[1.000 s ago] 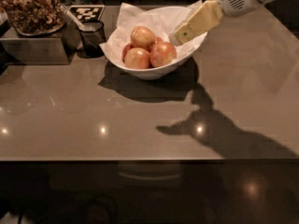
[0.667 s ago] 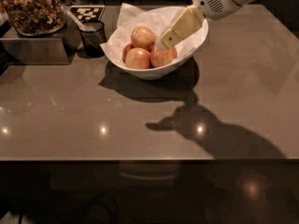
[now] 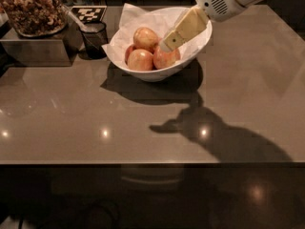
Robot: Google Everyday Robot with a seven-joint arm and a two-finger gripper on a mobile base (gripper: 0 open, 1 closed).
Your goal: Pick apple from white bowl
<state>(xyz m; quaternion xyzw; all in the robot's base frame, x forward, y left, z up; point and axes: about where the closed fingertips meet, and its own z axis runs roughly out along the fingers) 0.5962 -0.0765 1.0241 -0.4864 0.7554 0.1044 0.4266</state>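
Note:
The white bowl (image 3: 190,56), lined with crumpled white paper, stands at the back middle of the brown table. It holds the red-orange apple (image 3: 167,60) at the front right, two paler apples (image 3: 146,37) (image 3: 140,61), and a small deep-red apple (image 3: 128,51) partly hidden at the left. My gripper (image 3: 167,45) reaches down over the bowl from the upper right. Its cream tip is above the red-orange apple, not yet touching it. The tip hides part of that apple.
A small dark cup (image 3: 95,39) stands just left of the bowl. Further left is a glass jar of brown snacks (image 3: 31,8) on a metal box (image 3: 33,49). A checkered tag (image 3: 88,13) lies behind the cup. The table's front edge (image 3: 152,163) runs across the view.
My gripper has moved left and down from the bowl's right rim to above the red-orange apple. Its shadow on the table has shifted left. The apples have not moved.

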